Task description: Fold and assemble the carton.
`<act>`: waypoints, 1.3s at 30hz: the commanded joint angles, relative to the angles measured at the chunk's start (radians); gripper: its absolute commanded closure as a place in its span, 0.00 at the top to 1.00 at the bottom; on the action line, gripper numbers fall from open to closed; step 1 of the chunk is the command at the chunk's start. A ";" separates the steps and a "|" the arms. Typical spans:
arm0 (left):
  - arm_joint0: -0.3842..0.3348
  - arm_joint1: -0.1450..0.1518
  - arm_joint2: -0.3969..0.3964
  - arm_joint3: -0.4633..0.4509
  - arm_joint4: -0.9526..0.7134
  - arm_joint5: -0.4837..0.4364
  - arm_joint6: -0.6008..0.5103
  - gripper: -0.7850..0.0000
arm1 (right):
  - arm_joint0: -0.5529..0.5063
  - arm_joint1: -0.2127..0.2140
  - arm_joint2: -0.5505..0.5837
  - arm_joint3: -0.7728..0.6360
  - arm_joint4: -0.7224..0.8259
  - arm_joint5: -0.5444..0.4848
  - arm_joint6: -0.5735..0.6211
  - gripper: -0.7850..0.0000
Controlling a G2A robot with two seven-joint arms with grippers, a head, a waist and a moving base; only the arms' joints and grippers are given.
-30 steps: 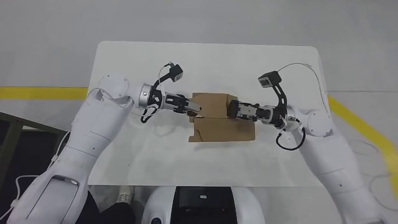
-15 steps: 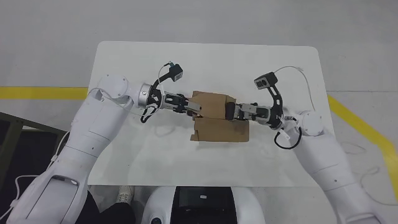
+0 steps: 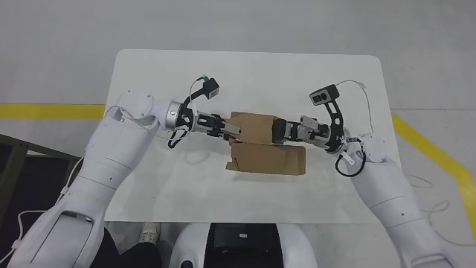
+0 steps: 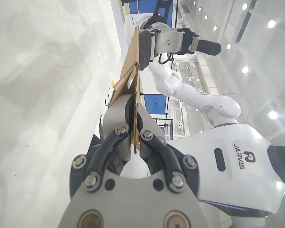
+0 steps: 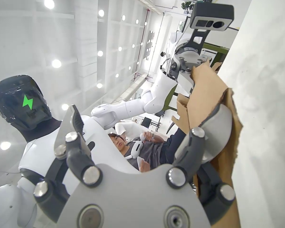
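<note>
Brown cardboard carton held above white table, part-folded, long axis running from one gripper to the other. Left gripper clamped tight on end flap, card pinched between pads; carton stretches straight ahead of its fingertips. Right gripper at opposite end, spread wide, one pad flat against carton face, other finger held clear. Both arms equally near. Carton faces plain, no legible print.

The top camera looks straight down from high above the box held above the table. The left wrist camera sits close behind the left gripper and faces along the box toward the other arm. The right wrist camera sits close behind the right gripper and faces back the other way. All three views share the box.
</note>
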 commanded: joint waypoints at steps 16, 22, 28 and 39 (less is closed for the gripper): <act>-0.015 -0.004 0.016 0.025 -0.006 -0.008 -0.004 0.00 | 0.013 -0.031 -0.031 0.034 0.030 0.019 0.019 1.00; -0.017 -0.004 0.018 0.028 -0.006 -0.008 -0.005 0.00 | 0.015 -0.037 -0.026 0.052 0.018 0.013 0.013 1.00; -0.017 -0.003 0.016 0.028 -0.007 -0.011 -0.006 0.00 | 0.021 -0.039 -0.026 0.045 -0.040 0.009 0.009 0.63; -0.018 -0.002 0.019 0.025 -0.007 -0.007 -0.012 0.00 | 0.049 -0.039 -0.037 0.049 -0.167 0.013 0.013 0.42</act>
